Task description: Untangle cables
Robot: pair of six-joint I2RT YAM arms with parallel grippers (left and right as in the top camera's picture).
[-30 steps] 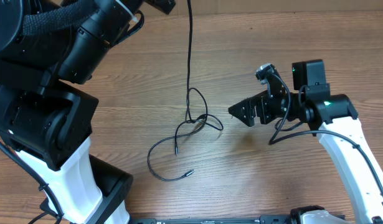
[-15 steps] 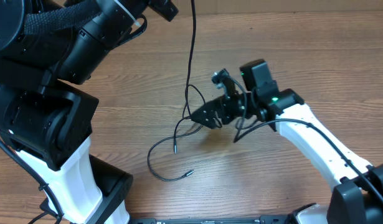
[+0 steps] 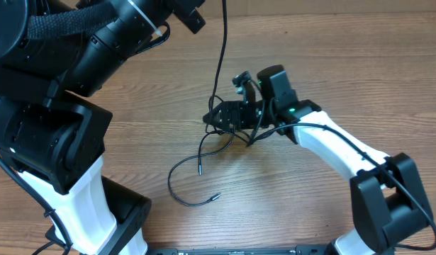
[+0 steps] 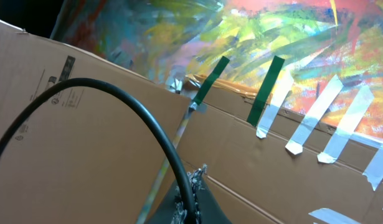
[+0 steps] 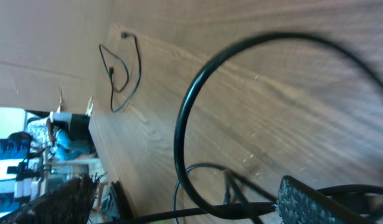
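Thin black cables lie tangled in a knot at the table's middle. Two loose plug ends trail to the front left. One strand rises from the knot up out of the top of the overhead view. My left gripper is shut on this cable, which arcs away in the left wrist view. My right gripper is open and straddles the knot's top. In the right wrist view its fingers stand wide apart with cable loops between them.
The left arm's big black base fills the left side. A cardboard wall with tape strips stands behind the table. The wooden table extends to the right and to the front.
My right gripper has swept left from the table's right side onto the knot, still open. The raised strand has shifted slightly right at the top.
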